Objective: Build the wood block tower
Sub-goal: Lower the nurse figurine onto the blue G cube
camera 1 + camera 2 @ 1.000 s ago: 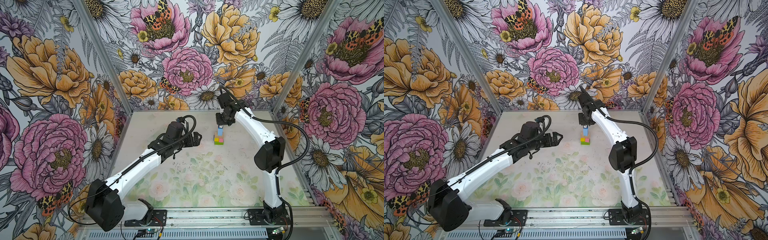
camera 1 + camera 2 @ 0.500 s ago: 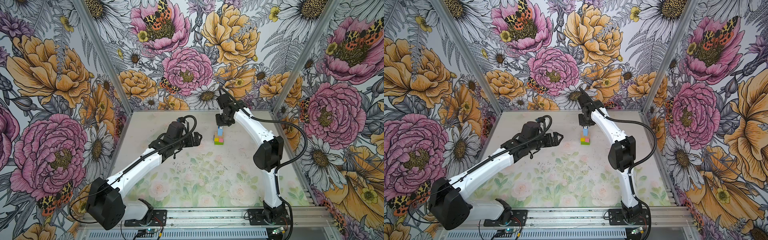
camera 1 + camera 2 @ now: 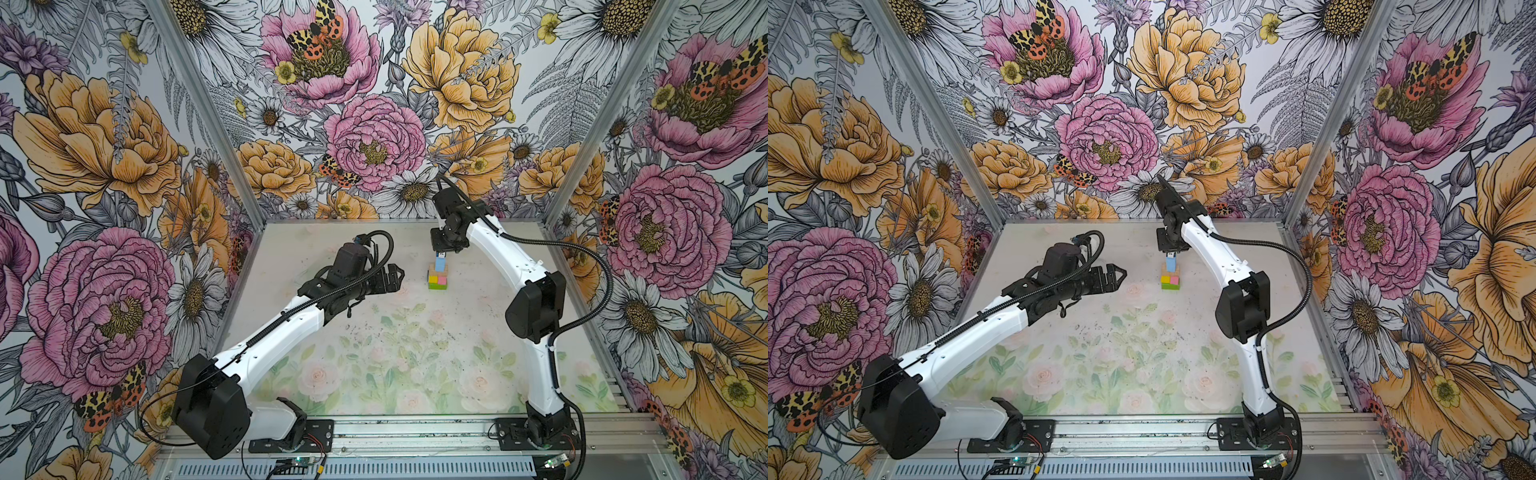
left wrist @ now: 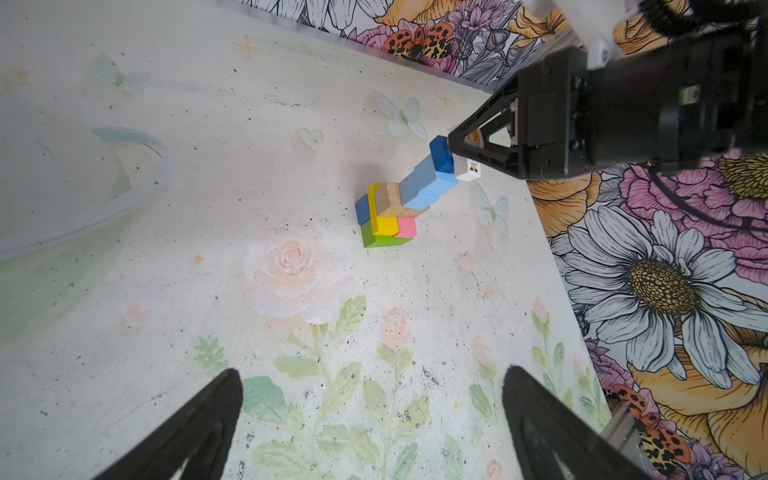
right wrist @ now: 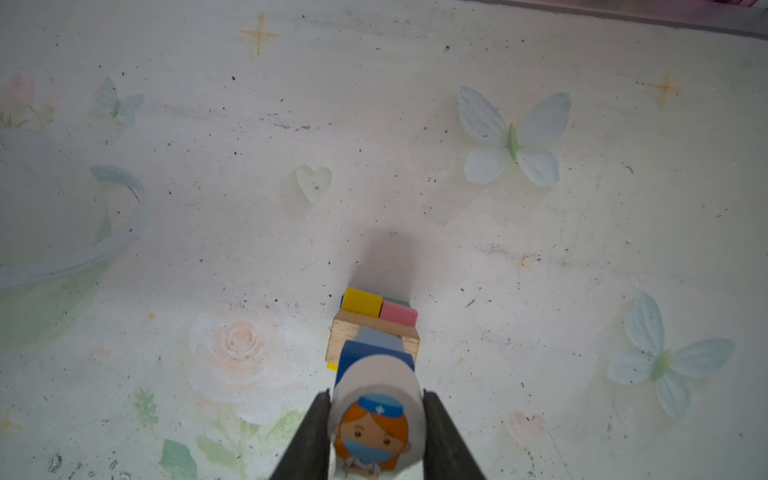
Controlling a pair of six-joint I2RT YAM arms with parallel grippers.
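Barely any movement; right jaws clenched on white figure (image 5: 376, 419) atop tower (image 4: 388, 216), left jaws released; a skewed let-go could topple it.

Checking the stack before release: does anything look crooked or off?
Yes: the blue blocks sit staggered rather than flush, and the tan block overhangs the pink block. The right tool grips the white figure above them.

The left pincer (image 4: 370, 424) hangs over the table (image 4: 187, 232), its two black fingers (image 4: 199, 428) spread wide. Ahead of it, well apart, stands the block tower (image 4: 392, 212). The right pincer (image 4: 463, 156) grips a white figure (image 4: 468, 169) against the tower's top blue cube (image 4: 440, 156).
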